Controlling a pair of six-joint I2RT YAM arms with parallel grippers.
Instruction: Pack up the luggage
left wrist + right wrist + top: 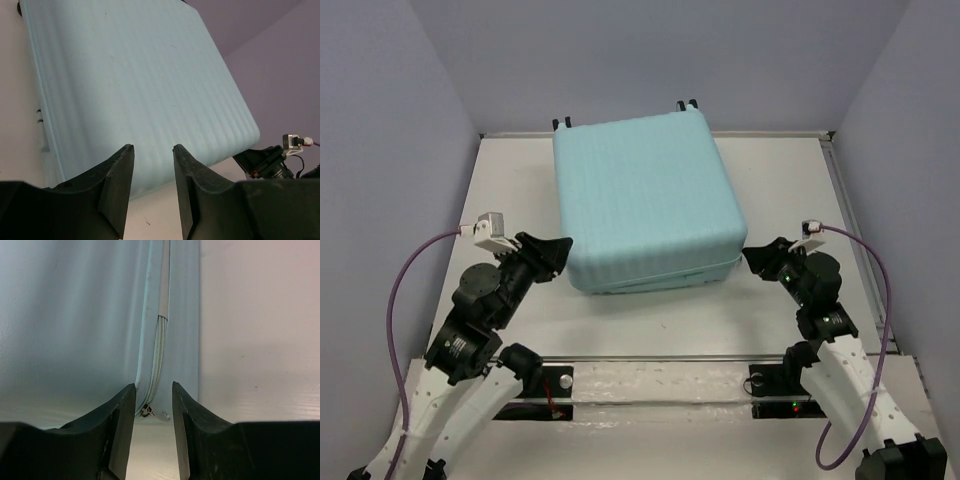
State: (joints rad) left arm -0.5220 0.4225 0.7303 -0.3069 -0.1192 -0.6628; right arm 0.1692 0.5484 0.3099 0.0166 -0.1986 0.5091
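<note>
Left gripper [563, 250] sits just off the near-left corner of the luggage [645, 195], fingers spread and empty; the luggage lies flat on the table [520, 180]. Right gripper [750, 255] is by the near-right corner, fingers parted too and holding nothing, with the zipper pull [146, 411] just past them.

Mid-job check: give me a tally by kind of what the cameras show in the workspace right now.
Pale aqua ribbed hard-shell suitcase, lid down: 1
Black two-finger grippers, both open and holding nothing: 2 (left gripper, right gripper)
Total: 3
</note>
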